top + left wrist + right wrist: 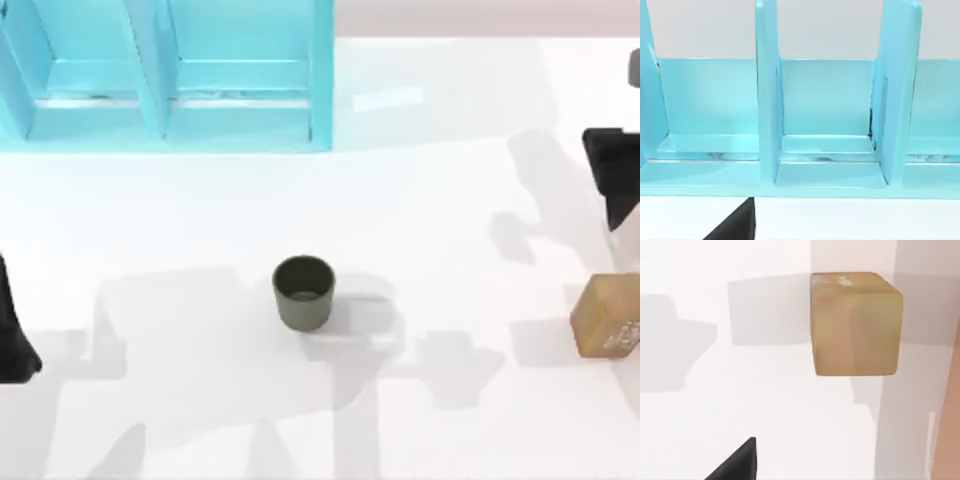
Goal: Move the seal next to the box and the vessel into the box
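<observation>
Matte black angular arms (612,180)

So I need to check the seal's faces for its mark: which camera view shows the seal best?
The right wrist view: the seal shows whole and close, two faces plain. In the top view the seal sits at the table's right edge, cut off, a faint white mark visible. The left wrist view looks at the blue box.

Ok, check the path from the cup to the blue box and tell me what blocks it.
Nothing visible blocks it. The cup stands alone mid-table, with bare white table between it and the blue box at the far edge. The wooden block sits well off at the right edge.
</observation>
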Available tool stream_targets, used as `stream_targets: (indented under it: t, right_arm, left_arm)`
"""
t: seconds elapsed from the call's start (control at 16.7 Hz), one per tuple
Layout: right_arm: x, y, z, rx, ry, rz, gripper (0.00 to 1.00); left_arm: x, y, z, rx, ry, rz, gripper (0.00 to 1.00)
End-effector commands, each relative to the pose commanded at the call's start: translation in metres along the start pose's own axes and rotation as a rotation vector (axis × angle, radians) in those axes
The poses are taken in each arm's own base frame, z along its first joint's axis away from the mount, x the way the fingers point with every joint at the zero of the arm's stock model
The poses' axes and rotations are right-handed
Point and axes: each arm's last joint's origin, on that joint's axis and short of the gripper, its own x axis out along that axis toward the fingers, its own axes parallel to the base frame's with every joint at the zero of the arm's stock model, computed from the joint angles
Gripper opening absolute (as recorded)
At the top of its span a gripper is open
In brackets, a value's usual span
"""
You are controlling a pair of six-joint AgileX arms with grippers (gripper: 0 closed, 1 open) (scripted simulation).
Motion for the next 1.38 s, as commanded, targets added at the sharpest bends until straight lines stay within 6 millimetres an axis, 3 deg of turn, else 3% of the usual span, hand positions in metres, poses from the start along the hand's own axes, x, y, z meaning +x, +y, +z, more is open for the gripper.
stream_targets:
  t: [0.18, 0.36, 0.66, 0.84, 1.02, 1.14, 1.38]
  right_arm:
    - [0.001, 0.011, 0.006, -0.001, 0.004, -0.004, 1.00]
    - [0.007, 0.049, 0.025, 0.000, 0.014, -0.020, 1.00]
    - [0.023, 0.162, 0.052, 0.002, -0.030, -0.030, 1.00]
    - [0.038, 0.234, 0.042, 0.001, -0.073, -0.012, 1.00]
    - [0.058, 0.287, 0.022, 0.002, -0.094, 0.001, 1.00]
    - [0.067, 0.306, 0.011, 0.002, -0.100, 0.004, 1.00]
    - [0.069, 0.310, 0.008, 0.002, -0.101, 0.005, 1.00]
  left_arm:
    - [0.000, 0.000, 0.000, 0.000, 0.000, 0.000, 1.00]
    - [0.000, 0.000, 0.000, 0.000, 0.000, 0.000, 1.00]
    - [0.000, 0.000, 0.000, 0.000, 0.000, 0.000, 1.00]
    - [0.000, 0.000, 0.000, 0.000, 0.000, 0.000, 1.00]
    - [0.000, 0.000, 0.000, 0.000, 0.000, 0.000, 1.00]
    - [0.000, 0.000, 0.000, 0.000, 0.000, 0.000, 1.00]
    - [0.000, 0.000, 0.000, 0.000, 0.000, 0.000, 1.00]
